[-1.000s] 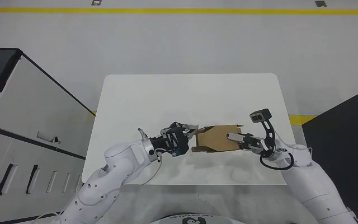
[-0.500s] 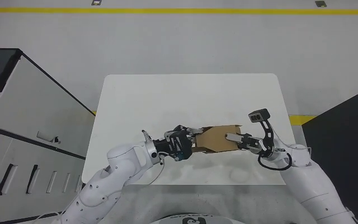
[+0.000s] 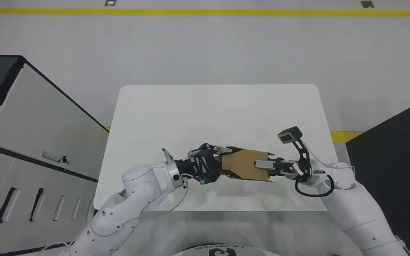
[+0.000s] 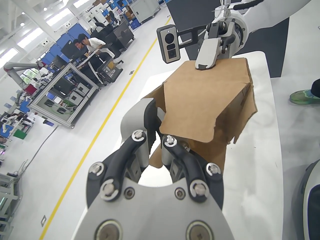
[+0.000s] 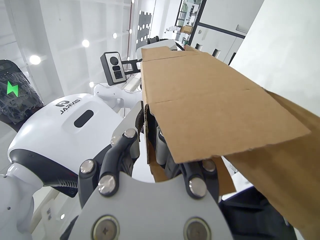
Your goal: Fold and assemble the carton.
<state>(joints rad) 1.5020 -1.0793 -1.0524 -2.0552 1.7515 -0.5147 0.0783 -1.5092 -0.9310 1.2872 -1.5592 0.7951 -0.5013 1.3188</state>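
From above, the carton (image 3: 246,164) lies lengthwise between the two arms, near the middle of the bench's (image 3: 218,109) near edge. The left pincer (image 3: 220,160) meets one end of it and the right pincer (image 3: 264,165) the other. Whether the carton rests on the bench or hangs just above it cannot be told.

In the left wrist view, the left pincer (image 4: 156,136) is clenched on a ragged end flap of the carton (image 4: 200,96). The body is opened into a squarish sleeve over the bench (image 4: 262,151). At the far end, the right pincer (image 4: 205,62) has one finger pressed flat on the top panel.

In the right wrist view, the right pincer (image 5: 148,136) is clamped on a wall edge at its end of the carton (image 5: 200,106), with a wide flap jutting out loose beside it.

The job looks about midway. The sleeve is squared up, but the flaps at both ends stand unfolded, so folding and tucking them shut probably remains.
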